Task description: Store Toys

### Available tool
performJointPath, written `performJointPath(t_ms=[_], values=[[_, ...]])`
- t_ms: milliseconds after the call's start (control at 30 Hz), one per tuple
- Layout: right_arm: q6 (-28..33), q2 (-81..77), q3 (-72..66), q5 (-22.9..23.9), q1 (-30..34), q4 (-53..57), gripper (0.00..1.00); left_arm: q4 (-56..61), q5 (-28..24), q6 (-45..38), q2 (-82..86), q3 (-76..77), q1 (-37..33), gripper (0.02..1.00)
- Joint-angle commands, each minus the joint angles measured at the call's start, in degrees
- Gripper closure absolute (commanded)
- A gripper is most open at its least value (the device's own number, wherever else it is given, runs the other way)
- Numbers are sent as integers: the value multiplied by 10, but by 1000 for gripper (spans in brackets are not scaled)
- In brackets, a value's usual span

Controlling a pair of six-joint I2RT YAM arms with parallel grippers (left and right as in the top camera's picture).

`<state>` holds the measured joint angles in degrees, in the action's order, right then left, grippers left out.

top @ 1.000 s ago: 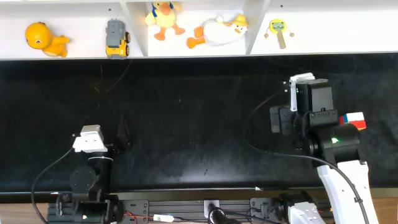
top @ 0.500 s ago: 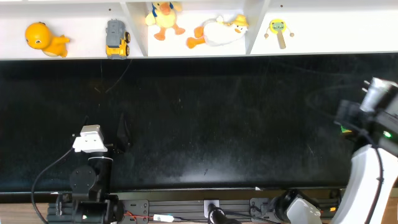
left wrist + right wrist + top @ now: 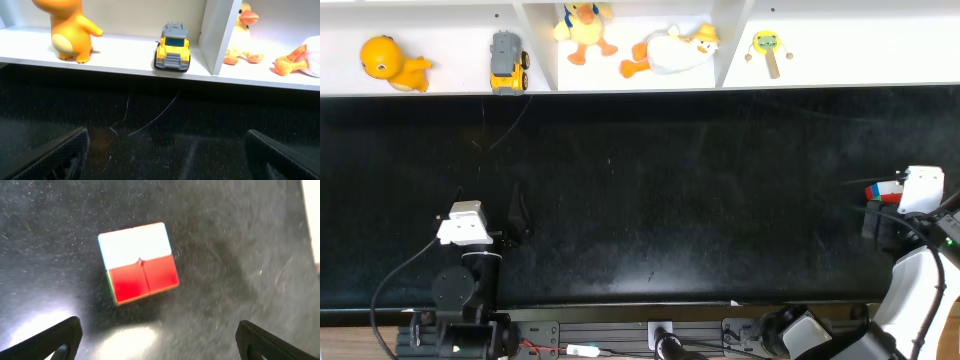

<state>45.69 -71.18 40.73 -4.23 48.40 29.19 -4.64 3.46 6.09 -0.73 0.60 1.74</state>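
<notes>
Currently, the step in hand is judged to be the pick-up of the one toy seen on the table. Top view: the cube (image 3: 882, 190) lies on the black table (image 3: 670, 180) near its right edge, just beside the wrist of the right arm (image 3: 912, 270). The left arm (image 3: 465, 225) sits close to its base, well apart from the cube. The shelf (image 3: 640, 82) along the far edge holds an orange figure (image 3: 392, 62), a yellow truck (image 3: 508, 62), a yellow plush duck (image 3: 585, 28), a white plush duck (image 3: 670, 50) and a rattle-like toy (image 3: 767, 50). Left wrist view: the left gripper (image 3: 166, 145) is released, fingers spread wide and holding nothing, and it faces the truck's compartment. Right wrist view: the right gripper (image 3: 157, 330) is likewise released and hangs above the cube, which rests flat on the table, untouched and turned slightly askew to the fingers. For the next move, align the wrist with the cube's faces, lower until the fingers straddle it, then clench. Expect a long carry to the shelf afterwards.
</notes>
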Motion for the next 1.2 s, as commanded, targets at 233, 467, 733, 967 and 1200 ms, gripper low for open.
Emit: performJointPath(t_ms=[233,467,733,967,1200], values=[[30,-70,-7,-26,3,-69,7,0,-2,9,6,-1,-5,23],[-9,-108,-8,-62,3,-72,5,0,-2,9,6,-1,-5,20],[-51,-114,-8,-95,3,-97,1,0,-2,9,6,-1,-5,20],[-75,-138,-8,-95,3,-109,3,0,-2,9,6,-1,-5,20],[-91,-148,-8,-95,3,-113,77,0,-2,9,6,-1,-5,20]])
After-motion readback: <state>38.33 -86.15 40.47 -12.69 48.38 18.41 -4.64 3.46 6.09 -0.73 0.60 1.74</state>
